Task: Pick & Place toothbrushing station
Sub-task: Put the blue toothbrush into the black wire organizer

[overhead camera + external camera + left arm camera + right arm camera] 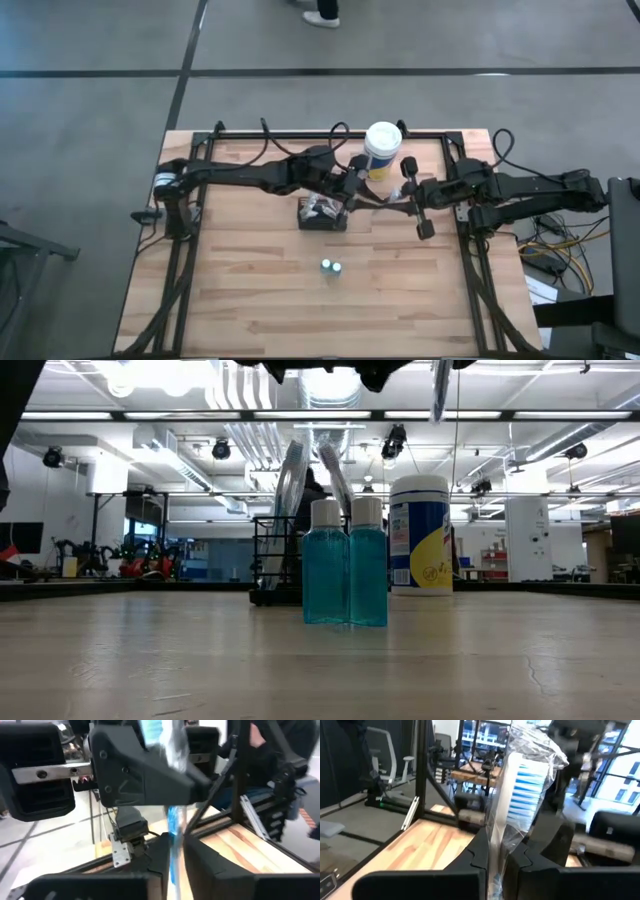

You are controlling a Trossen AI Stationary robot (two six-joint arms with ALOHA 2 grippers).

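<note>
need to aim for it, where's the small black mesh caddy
High view: the small black mesh caddy sits mid-table under the left gripper, with the white canister behind it.

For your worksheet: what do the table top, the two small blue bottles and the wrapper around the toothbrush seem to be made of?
Table top: pale wood planks, matt, with visible grain and joints. Small bottles: clear plastic, probably, showing blue liquid, with white caps. Wrapper on the toothbrush: thin clear plastic film, crinkled and glossy.

caddy [275,565] partly hidden behind two blue bottles [347,565] in low view. Wrapped toothbrush [520,785] cut off at top edge, right wrist view. Person's leg [322,15] cropped, high view.
</note>
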